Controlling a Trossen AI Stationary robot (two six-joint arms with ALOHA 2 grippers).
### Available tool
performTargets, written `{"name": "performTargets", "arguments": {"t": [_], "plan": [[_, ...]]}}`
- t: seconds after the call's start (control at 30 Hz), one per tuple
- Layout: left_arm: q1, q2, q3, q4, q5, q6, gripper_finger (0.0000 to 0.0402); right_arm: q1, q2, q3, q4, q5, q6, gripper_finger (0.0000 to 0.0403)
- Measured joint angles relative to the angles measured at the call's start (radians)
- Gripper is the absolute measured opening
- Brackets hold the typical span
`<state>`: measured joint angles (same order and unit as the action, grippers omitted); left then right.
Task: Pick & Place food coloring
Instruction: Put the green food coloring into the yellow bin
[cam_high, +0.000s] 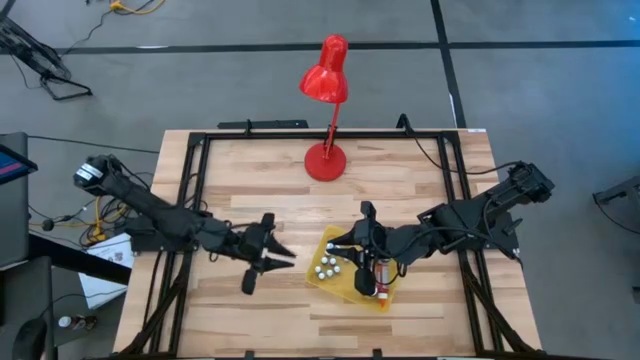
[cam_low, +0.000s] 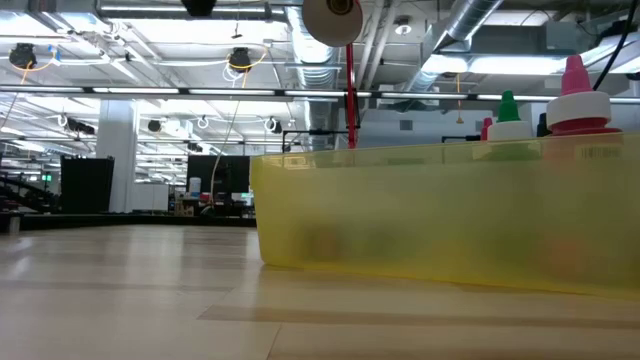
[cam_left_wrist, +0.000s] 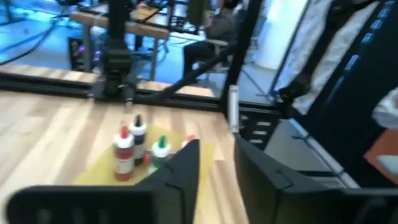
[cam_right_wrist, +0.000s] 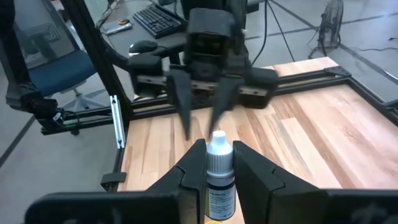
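A yellow tray (cam_high: 350, 285) lies right of the table's middle and holds several tiny dropper bottles (cam_left_wrist: 124, 152) with red, dark and green caps. Pale caps (cam_high: 325, 266) cluster at its left end. In the low view a green cap (cam_low: 508, 105) and a pink cap (cam_low: 574, 80) rise above the tray's wall (cam_low: 420, 215). My right gripper (cam_high: 342, 246) is over the tray, shut on one white-capped bottle (cam_right_wrist: 219, 183). My left gripper (cam_high: 275, 260) (cam_left_wrist: 217, 171) hangs open just left of the tray and touches nothing. My right gripper pinches the bottle between its two fingers (cam_right_wrist: 193, 165), on the body (cam_right_wrist: 219, 190) just under the white cap (cam_right_wrist: 217, 149). The bottle stands upright in the hold. It is lifted well clear of the tray.
A red desk lamp stands on its round base (cam_high: 325, 161) near the table's far edge, its shade leaning beyond the table. A black frame rail (cam_high: 190, 200) runs round the table. Bare wood (cam_high: 290, 200) lies between the lamp and the tray. My left gripper (cam_right_wrist: 202, 118) faces the right one closely.
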<state>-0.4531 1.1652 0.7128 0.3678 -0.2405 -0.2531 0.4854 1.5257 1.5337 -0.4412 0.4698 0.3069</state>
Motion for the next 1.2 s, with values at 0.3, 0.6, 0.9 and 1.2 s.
{"name": "performTargets", "arguments": {"t": [0.3,0.6,0.9,1.2], "plan": [[0.054,-0.001,0.000,0.046,-0.012,0.105,0.0179,-0.013,0.000,0.000,0.064,0.020,0.000,0.0055],[0.054,-0.002,0.001,0.195,-0.069,0.323,0.0185,-0.052,0.053,0.003,0.285,0.027,-0.123,0.0055],[0.054,-0.002,0.001,0.218,-0.097,0.414,0.0185,-0.069,0.140,0.001,0.500,-0.011,-0.313,0.0056],[0.054,-0.002,0.001,0.301,-0.072,0.481,0.0185,-0.103,0.165,0.000,0.546,-0.027,-0.315,0.0056]]}}
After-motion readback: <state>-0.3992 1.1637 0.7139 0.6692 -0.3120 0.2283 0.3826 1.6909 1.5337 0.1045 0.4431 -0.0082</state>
